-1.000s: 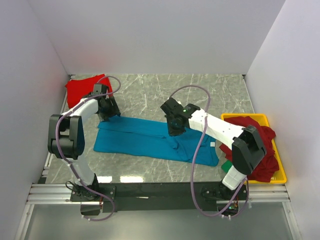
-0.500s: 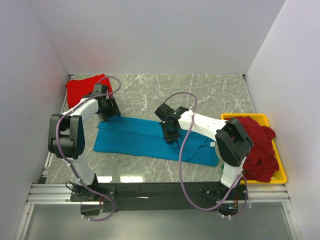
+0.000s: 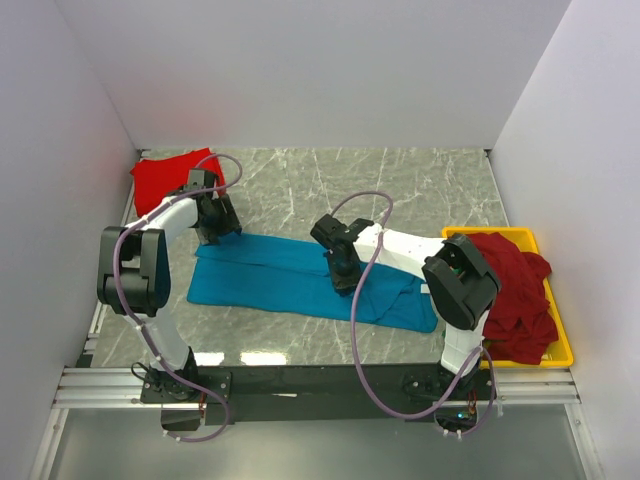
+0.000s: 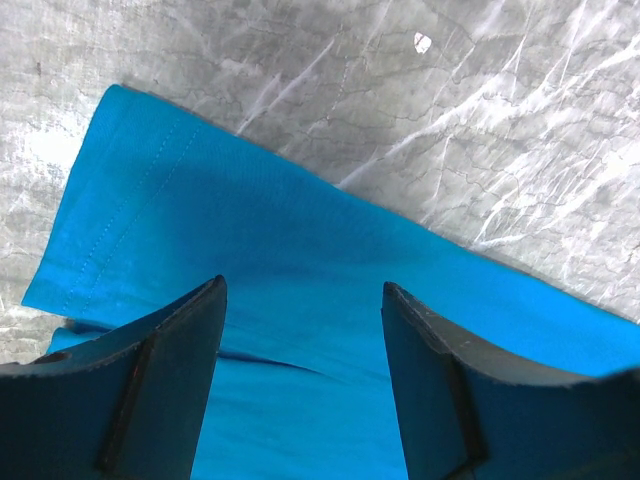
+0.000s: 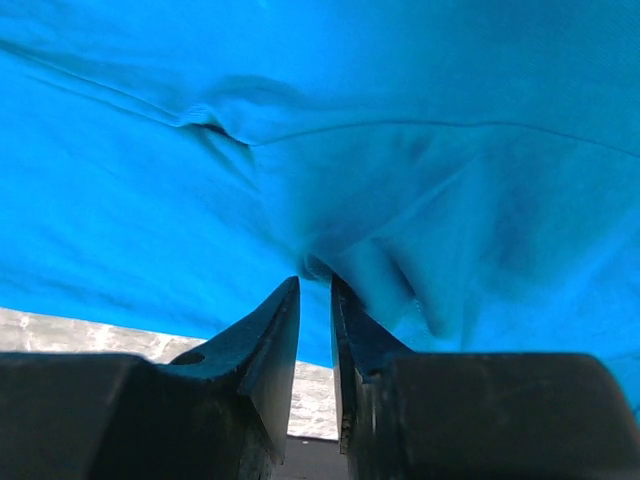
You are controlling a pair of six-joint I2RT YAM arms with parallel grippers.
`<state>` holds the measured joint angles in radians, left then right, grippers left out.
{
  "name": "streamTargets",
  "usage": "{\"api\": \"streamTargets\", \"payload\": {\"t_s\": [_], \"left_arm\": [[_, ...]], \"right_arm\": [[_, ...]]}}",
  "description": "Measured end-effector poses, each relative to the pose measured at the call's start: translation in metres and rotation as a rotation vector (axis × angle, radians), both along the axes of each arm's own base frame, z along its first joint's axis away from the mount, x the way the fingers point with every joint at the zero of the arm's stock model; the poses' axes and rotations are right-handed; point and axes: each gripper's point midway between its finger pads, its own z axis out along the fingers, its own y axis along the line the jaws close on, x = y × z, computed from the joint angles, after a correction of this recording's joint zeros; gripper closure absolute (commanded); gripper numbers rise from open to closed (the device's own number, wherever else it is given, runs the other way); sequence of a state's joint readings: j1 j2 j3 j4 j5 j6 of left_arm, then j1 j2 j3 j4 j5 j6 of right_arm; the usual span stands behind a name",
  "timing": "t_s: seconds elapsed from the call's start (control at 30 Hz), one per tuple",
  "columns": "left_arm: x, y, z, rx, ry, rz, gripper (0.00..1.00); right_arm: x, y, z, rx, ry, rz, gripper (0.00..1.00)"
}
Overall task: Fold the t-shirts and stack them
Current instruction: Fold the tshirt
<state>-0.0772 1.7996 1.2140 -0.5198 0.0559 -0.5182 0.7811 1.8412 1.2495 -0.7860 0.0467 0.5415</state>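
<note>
A teal-blue t-shirt [image 3: 270,275] lies on the marble table as a long folded band. My left gripper [image 3: 215,225] hovers open over its far left corner, and in the left wrist view its fingers [image 4: 305,285] straddle flat teal cloth [image 4: 300,230] without touching it. My right gripper [image 3: 343,272] is down on the middle of the band. In the right wrist view its jaws [image 5: 315,280] are nearly together, not yet pinching a small pucker of the teal cloth [image 5: 150,180], with wrinkles running out from the tips. A bright red t-shirt [image 3: 165,178] lies folded at the far left corner.
A yellow tray [image 3: 562,352] at the right edge holds a heap of dark red t-shirts [image 3: 515,290]. White walls close in the table on the left, back and right. The right arm's cable loops over the teal shirt's right part.
The right arm has come down and slightly nearer, its gripper sliding down onto the middle of the teal shirt, and its elbow has come off the tray. The left arm has stayed put.
</note>
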Motion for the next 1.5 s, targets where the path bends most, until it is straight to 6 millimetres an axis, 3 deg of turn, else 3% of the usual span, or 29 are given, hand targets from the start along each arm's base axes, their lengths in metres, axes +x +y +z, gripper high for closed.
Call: {"api": "streamTargets", "payload": {"t_s": [0.37,0.63,0.97,1.27,1.5], "left_arm": [[0.000,0.000,0.000,0.000,0.000,0.000,0.31],[0.000,0.000,0.000,0.000,0.000,0.000,0.31],[0.000,0.000,0.000,0.000,0.000,0.000,0.31],[0.000,0.000,0.000,0.000,0.000,0.000,0.31],[0.000,0.000,0.000,-0.001,0.000,-0.001,0.31]], "right_arm": [[0.000,-0.009,-0.006,-0.038,-0.006,-0.033,0.72],[0.000,-0.013,-0.011,-0.052,-0.001,-0.049,0.87],[0.001,-0.015,-0.010,-0.050,0.002,-0.063,0.94],[-0.003,-0.017,0.005,-0.034,0.003,-0.059,0.99],[-0.003,0.000,0.023,0.043,0.033,-0.002,0.99]]}}
